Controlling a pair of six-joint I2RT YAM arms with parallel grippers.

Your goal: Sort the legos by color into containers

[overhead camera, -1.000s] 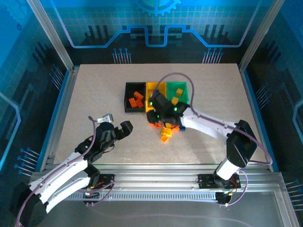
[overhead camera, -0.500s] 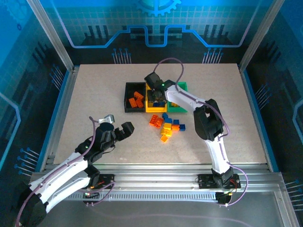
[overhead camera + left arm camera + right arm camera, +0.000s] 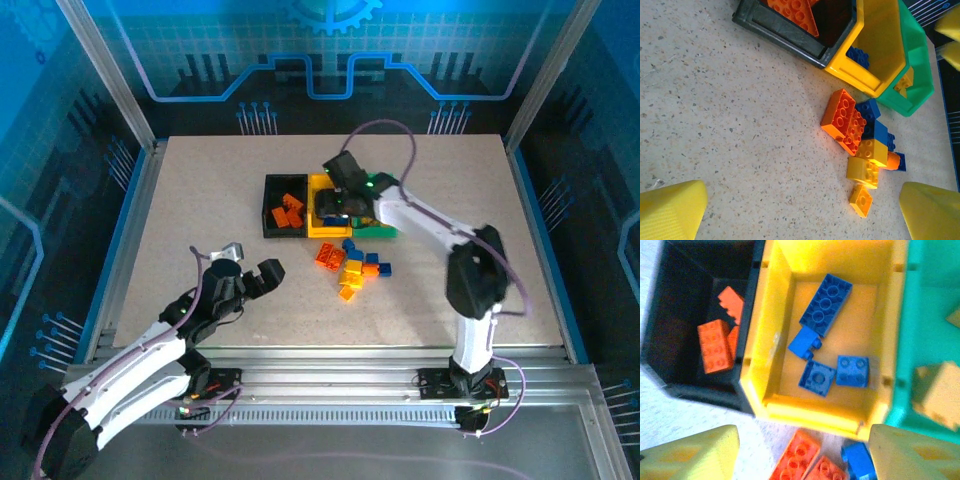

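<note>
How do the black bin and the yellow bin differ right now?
The black bin holds orange bricks; the yellow bin holds four blue bricks. The black bin sits at the row's left end, the yellow bin in the middle, next to the green bin. Both are open-top, rectangular, alike in size, and stand side by side.

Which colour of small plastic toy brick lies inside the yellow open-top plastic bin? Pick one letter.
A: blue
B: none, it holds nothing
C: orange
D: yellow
A: the right wrist view shows four blue plastic bricks on the floor of the yellow plastic bin, while the orange bricks lie in the black bin beside it.
</note>
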